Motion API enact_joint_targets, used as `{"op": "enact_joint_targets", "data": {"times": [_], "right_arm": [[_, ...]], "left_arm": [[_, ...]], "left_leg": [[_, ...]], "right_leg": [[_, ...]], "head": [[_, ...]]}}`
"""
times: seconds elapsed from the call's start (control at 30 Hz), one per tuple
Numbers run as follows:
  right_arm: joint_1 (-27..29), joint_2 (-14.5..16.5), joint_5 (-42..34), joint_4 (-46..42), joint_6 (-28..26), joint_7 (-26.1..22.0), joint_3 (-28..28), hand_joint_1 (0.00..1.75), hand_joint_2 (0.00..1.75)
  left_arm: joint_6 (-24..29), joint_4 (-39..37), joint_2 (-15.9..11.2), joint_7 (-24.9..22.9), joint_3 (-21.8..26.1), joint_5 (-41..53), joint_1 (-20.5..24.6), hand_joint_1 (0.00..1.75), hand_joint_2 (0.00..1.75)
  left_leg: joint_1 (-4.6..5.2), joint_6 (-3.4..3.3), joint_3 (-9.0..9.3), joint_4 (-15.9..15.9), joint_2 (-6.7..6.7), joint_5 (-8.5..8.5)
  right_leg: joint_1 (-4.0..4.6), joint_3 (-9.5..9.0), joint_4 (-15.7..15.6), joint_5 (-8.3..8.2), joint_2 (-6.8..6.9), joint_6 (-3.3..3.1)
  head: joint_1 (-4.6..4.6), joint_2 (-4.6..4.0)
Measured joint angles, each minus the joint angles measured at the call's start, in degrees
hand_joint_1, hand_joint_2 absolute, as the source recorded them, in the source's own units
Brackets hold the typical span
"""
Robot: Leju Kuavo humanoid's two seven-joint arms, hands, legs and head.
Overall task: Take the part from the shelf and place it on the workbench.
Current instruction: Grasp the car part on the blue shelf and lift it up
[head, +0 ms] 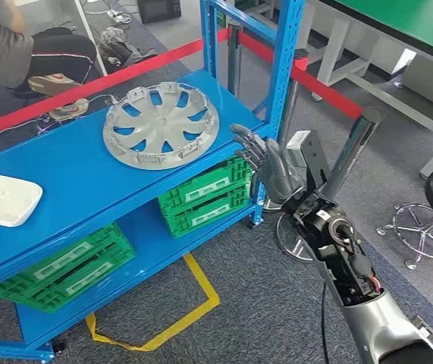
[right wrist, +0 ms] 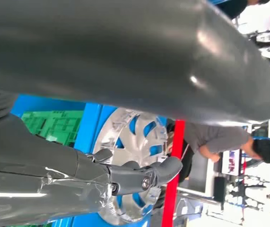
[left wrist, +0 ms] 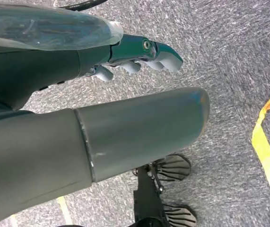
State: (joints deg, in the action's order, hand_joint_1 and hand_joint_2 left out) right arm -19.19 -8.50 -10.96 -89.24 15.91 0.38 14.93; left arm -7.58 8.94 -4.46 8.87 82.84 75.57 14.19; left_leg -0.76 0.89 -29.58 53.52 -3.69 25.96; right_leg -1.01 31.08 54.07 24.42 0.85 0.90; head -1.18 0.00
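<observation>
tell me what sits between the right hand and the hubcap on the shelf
Nothing: in the head view, bare blue shelf separates the right hand from the hubcap.

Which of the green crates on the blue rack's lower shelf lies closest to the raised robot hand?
The green crate stack directly beneath the silver wheel cover, beside the right robot hand. The other green crate lies far along the shelf.

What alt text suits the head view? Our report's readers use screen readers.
A silver hubcap lies flat on a blue shelf; the robot's right hand, holding nothing, reaches toward its edge. Green crates sit below.
</observation>
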Motion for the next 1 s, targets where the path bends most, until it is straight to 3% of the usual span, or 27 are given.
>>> {"op": "enact_joint_targets", "data": {"times": [0.13,0.2,0.3,0.33,0.37,0.4,0.47,0.5,0.57,0.63,0.7,0.77,0.83,0.87,0.9,0.93,1.0], "right_arm": [[-0.37,-0.11,-0.1,0.07,0.02,-0.05,-0.02,0.0,0.0],[-0.66,-0.32,-0.15,0.04,0.05,-0.1,-0.09,0.0,0.0],[-0.65,-0.62,-0.16,0.12,0.09,-0.09,-0.14,0.0,0.0],[-0.55,-0.68,-0.16,0.21,0.09,-0.08,-0.16,0.0,0.0],[-0.47,-0.77,-0.16,0.31,0.09,-0.08,-0.18,0.0,0.0],[-0.46,-0.84,-0.16,0.39,0.09,-0.09,-0.19,0.0,0.0],[-0.48,-0.97,-0.16,0.49,0.08,-0.11,-0.2,0.0,0.0],[-0.54,-1.0,-0.16,0.54,0.08,-0.11,-0.2,0.0,0.0],[-0.5,-1.03,-0.16,0.62,0.07,-0.12,-0.2,0.0,0.0],[-0.33,-1.03,-0.16,0.66,0.04,-0.14,-0.24,0.0,0.0],[-0.34,-1.03,-0.16,0.62,0.04,-0.2,-0.32,0.0,0.0],[-0.54,-1.03,-0.16,0.54,0.1,-0.22,-0.33,0.0,0.0],[-0.53,-1.03,-0.08,0.52,0.15,-0.17,-0.24,0.0,0.0],[-0.45,-1.03,-0.04,0.53,0.15,-0.13,-0.2,0.0,0.0],[-0.38,-1.03,-0.01,0.54,0.15,-0.1,-0.17,0.0,0.0],[-0.36,-1.03,-0.01,0.55,0.15,-0.08,-0.17,0.0,0.0],[-0.4,-1.03,-0.01,0.54,0.15,-0.07,-0.16,0.0,0.0]], "left_arm": [[0.01,0.0,0.01,0.02,0.01,-0.01,0.01,0.0,0.0],[0.01,0.0,0.07,0.04,0.0,-0.01,0.09,0.0,0.0],[-0.02,0.0,0.24,0.04,0.0,-0.01,0.16,0.0,0.0],[-0.04,0.0,0.32,0.04,0.0,-0.01,0.11,0.0,0.0],[-0.08,0.0,0.41,0.04,0.0,-0.01,0.03,0.0,0.0],[-0.12,0.0,0.49,0.04,0.01,-0.01,-0.04,0.0,0.0],[-0.15,0.01,0.57,0.04,0.01,-0.01,-0.1,0.0,0.0],[-0.14,0.01,0.58,0.04,0.01,-0.01,-0.07,0.0,0.0],[-0.02,0.03,0.49,0.04,0.01,0.0,-0.03,0.0,0.0],[0.13,0.03,0.46,0.04,0.01,-0.01,-0.01,0.0,0.0],[0.18,0.02,0.49,0.09,0.02,-0.03,0.1,0.0,0.0],[0.19,0.02,0.56,0.18,0.01,-0.1,0.18,0.0,0.0],[0.2,0.02,0.55,0.22,0.0,-0.21,-0.02,0.0,0.0],[0.2,0.02,0.55,0.22,0.01,-0.23,-0.21,0.0,0.0],[0.2,0.02,0.55,0.22,0.01,-0.26,-0.4,0.0,0.0],[0.21,0.02,0.56,0.22,0.02,-0.27,-0.52,0.0,0.0],[0.22,0.02,0.46,0.28,0.01,-0.32,-0.53,0.0,0.0]], "left_leg": [[-0.1,-0.58,0.1,-0.52,-0.02,-0.17],[-0.51,-1.05,0.87,-1.74,-0.09,-0.66],[-0.72,-1.37,1.46,-2.33,-0.12,-0.74],[-0.78,-1.33,1.54,-2.3,-0.08,-0.61],[-0.89,-1.18,1.69,-2.25,-0.01,-0.43],[-1.08,-0.92,1.94,-2.16,0.07,-0.18],[-1.49,-0.09,2.62,-1.78,0.19,0.62],[-1.49,0.45,2.78,-1.42,0.22,1.09],[-1.26,1.37,2.64,-0.9,0.16,1.58],[-1.24,1.89,2.57,-0.83,-0.13,1.67],[-1.44,2.14,2.04,0.76,0.69,2.7],[-1.36,2.01,-1.7,7.52,2.27,5.38],[-0.98,1.55,-7.57,16.34,2.96,7.57],[-0.75,1.19,-9.7,18.65,3.08,7.28],[-0.49,0.71,-10.73,18.69,3.16,5.84],[-0.16,0.08,-10.5,16.29,3.26,3.35],[0.66,-1.59,-7.98,8.27,3.72,-1.8]], "right_leg": [[-0.08,-0.03,-0.26,-0.08,-0.01,0.56],[-0.02,0.76,1.54,1.05,-0.28,0.97],[-0.19,5.98,12.55,5.89,-0.63,1.59],[-0.35,7.74,15.79,6.75,-0.64,1.84],[-0.52,8.58,16.99,6.47,-0.62,2.1],[-0.75,8.25,15.8,5.04,-0.58,2.36],[-1.23,4.89,8.36,0.81,-0.18,2.96],[-1.22,3.2,4.72,-0.23,0.03,3.01],[-1.04,1.55,1.6,-0.01,0.19,2.14],[-0.88,1.44,1.59,0.46,-0.3,0.73],[-0.86,1.17,1.51,0.74,-0.81,-0.12],[-0.79,0.68,1.38,1.09,-1.21,-0.82],[-0.38,0.23,1.36,1.56,-1.67,-1.36],[-0.1,-0.12,1.36,1.84,-1.97,-1.55],[0.18,-0.6,1.35,2.17,-2.26,-1.68],[0.45,-1.18,1.33,2.54,-2.54,-1.76],[0.85,-2.22,1.23,3.3,-2.94,-1.78]], "head": [[0.02,0.0],[-0.18,0.0],[-0.86,0.0],[-1.07,0.0],[-1.26,0.0],[-1.45,0.0],[-1.89,0.0],[-2.19,-0.01],[-2.39,-0.01],[-1.89,0.0],[-1.25,0.0],[-0.5,0.0],[0.12,0.0],[0.26,0.0],[0.31,0.0],[0.32,0.0],[0.27,0.0]]}}
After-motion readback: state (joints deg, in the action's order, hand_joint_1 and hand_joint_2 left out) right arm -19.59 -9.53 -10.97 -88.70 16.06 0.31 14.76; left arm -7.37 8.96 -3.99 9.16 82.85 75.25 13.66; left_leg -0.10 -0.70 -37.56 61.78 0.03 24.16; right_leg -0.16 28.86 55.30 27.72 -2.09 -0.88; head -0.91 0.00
